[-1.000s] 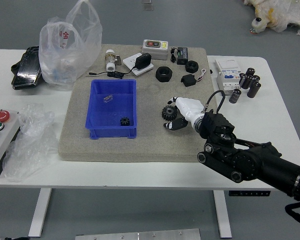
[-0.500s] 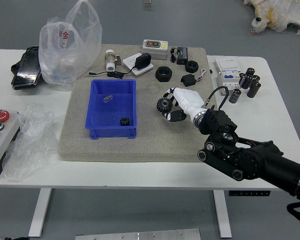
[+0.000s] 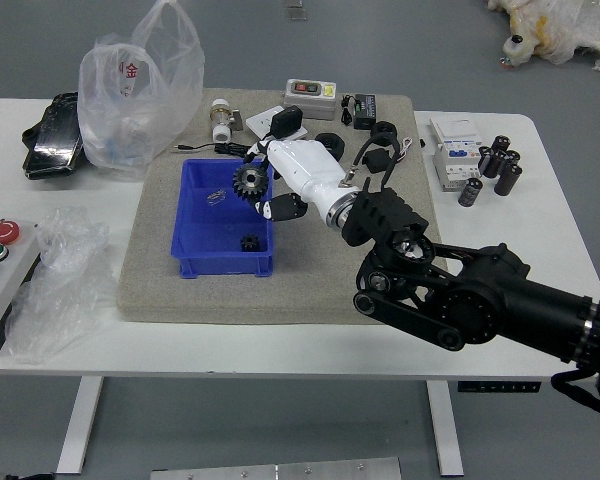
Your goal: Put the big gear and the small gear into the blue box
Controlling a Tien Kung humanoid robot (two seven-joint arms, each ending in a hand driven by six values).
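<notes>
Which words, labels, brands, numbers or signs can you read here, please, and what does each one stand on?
"金", in red, on the plastic bag; the mark above it is too unclear to read.
Grey box: label too small to read.
Black adapter: label too small to read.
White device: print too small and blurred to read.
Blue box: no text that I can see.
</notes>
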